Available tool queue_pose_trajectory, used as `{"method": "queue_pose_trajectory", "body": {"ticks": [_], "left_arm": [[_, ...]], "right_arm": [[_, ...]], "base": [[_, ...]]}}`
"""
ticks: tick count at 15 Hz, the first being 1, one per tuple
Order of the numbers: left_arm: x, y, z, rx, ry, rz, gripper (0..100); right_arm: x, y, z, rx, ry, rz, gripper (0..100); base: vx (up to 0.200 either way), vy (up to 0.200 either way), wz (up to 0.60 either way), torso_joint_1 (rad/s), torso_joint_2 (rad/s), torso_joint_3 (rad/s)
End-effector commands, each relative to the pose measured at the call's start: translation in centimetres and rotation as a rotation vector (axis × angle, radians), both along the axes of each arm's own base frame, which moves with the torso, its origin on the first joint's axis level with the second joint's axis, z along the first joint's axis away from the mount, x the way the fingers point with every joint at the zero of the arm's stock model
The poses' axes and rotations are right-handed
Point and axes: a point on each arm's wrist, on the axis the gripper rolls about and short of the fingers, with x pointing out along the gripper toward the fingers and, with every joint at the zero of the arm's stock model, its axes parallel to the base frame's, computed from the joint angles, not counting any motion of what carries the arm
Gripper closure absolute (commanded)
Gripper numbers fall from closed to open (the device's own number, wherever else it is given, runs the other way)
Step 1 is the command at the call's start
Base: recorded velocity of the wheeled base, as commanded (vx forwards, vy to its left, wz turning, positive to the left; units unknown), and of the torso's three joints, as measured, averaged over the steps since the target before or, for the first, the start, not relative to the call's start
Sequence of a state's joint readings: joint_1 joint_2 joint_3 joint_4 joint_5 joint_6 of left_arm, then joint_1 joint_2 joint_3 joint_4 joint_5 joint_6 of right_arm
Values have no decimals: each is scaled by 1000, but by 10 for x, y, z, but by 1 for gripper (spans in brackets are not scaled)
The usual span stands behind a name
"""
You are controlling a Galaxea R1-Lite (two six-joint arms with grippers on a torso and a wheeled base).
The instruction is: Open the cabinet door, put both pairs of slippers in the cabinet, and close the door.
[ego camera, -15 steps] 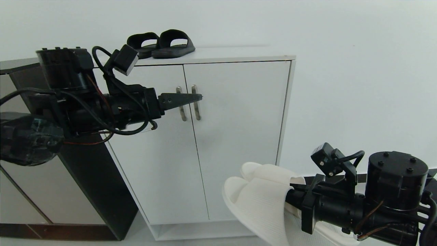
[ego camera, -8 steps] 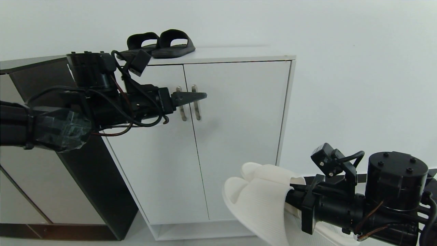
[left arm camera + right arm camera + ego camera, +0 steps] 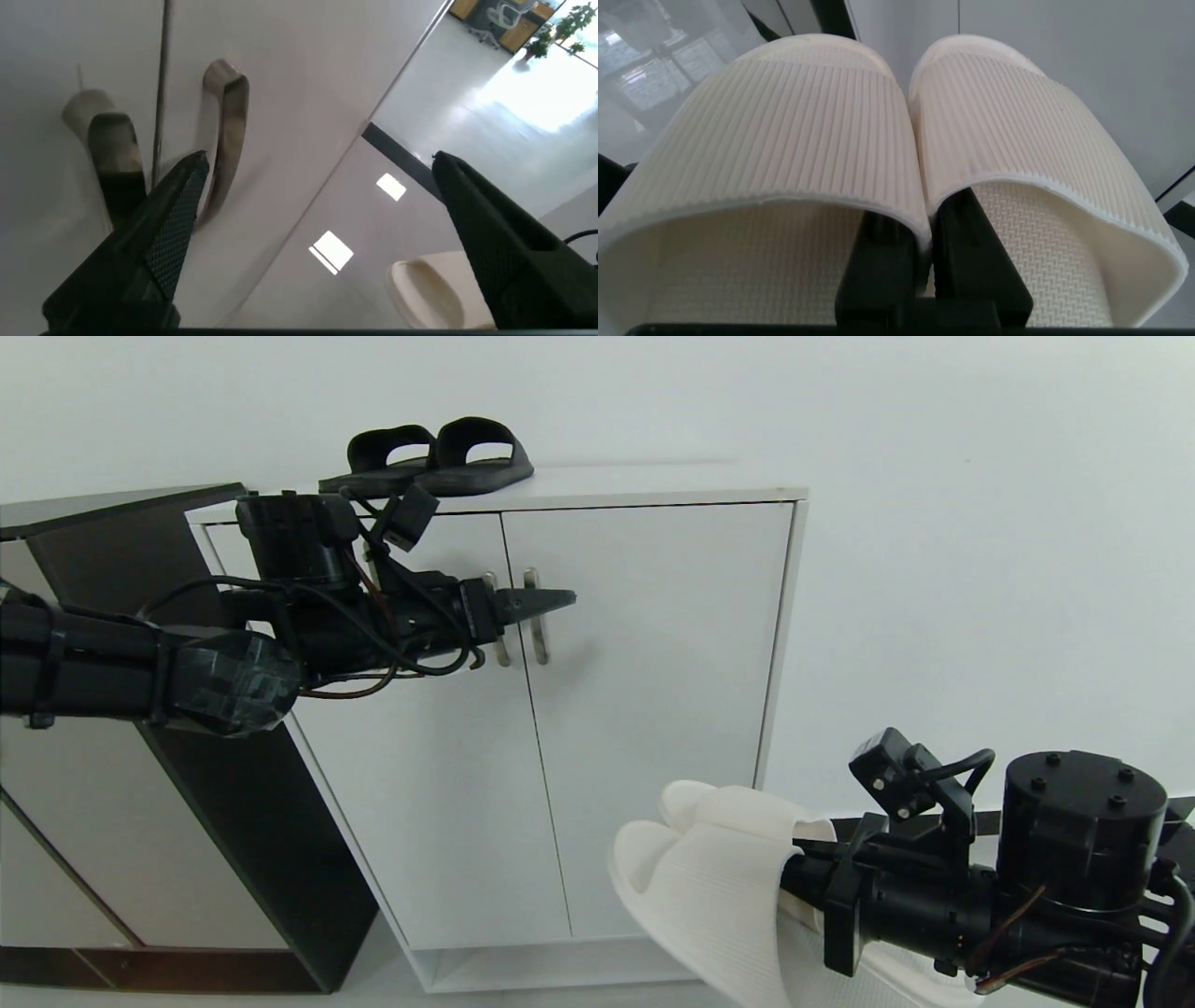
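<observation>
The white cabinet point(image 3: 653, 709) stands with both doors shut, and a pair of black slippers point(image 3: 439, 455) lies on its top. My left gripper point(image 3: 560, 601) is open in front of the two metal handles point(image 3: 536, 633) at the door seam. In the left wrist view its spread fingers point(image 3: 177, 219) sit close to the doors, with the right door's handle point(image 3: 229, 131) just beside one finger. Low on the right, in front of the cabinet, my right gripper point(image 3: 794, 877) is shut on a pair of white slippers point(image 3: 700, 887). Its fingers point(image 3: 887, 266) pinch the inner straps of the white slippers point(image 3: 785, 121).
A dark glossy cabinet point(image 3: 233, 803) stands against the white cabinet's left side. A plain white wall point(image 3: 980, 569) lies behind and to the right. Pale floor point(image 3: 392, 989) shows below the cabinet's base.
My left arm has moved forward toward the cabinet, bringing its gripper tips slightly further past the right handle. The right arm with the white slippers has kept still.
</observation>
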State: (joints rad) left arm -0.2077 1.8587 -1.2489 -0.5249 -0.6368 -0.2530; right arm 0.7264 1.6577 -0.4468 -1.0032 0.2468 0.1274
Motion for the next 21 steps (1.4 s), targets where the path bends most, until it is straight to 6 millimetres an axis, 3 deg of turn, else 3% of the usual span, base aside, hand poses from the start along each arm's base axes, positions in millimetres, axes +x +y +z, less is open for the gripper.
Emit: {"method": "queue_pose_trajectory", "body": {"ticks": [1, 2, 3, 10, 17, 21], "left_arm": [[8, -2, -6, 3, 13, 5, 0], [9, -2, -6, 3, 10, 5, 0], [9, -3, -7, 3, 13, 4, 100], [2, -5, -7, 5, 20, -5, 100], [-57, -8, -11, 39, 3, -58, 100], [-65, -6, -13, 37, -9, -55, 100]], "right_arm": [[0, 0, 0, -1, 1, 1, 100], [0, 0, 0, -1, 1, 1, 100], [0, 0, 0, -1, 1, 1, 100], [-1, -1, 0, 2, -1, 2, 100], [-15, -9, 1, 34, -41, 115, 100], [-17, -11, -1, 6, -70, 140, 100]], "base": [[0, 0, 0, 0, 0, 0], [0, 0, 0, 0, 0, 0], [0, 0, 0, 0, 0, 0], [0, 0, 0, 0, 0, 0], [0, 0, 0, 0, 0, 0], [0, 0, 0, 0, 0, 0]]}}
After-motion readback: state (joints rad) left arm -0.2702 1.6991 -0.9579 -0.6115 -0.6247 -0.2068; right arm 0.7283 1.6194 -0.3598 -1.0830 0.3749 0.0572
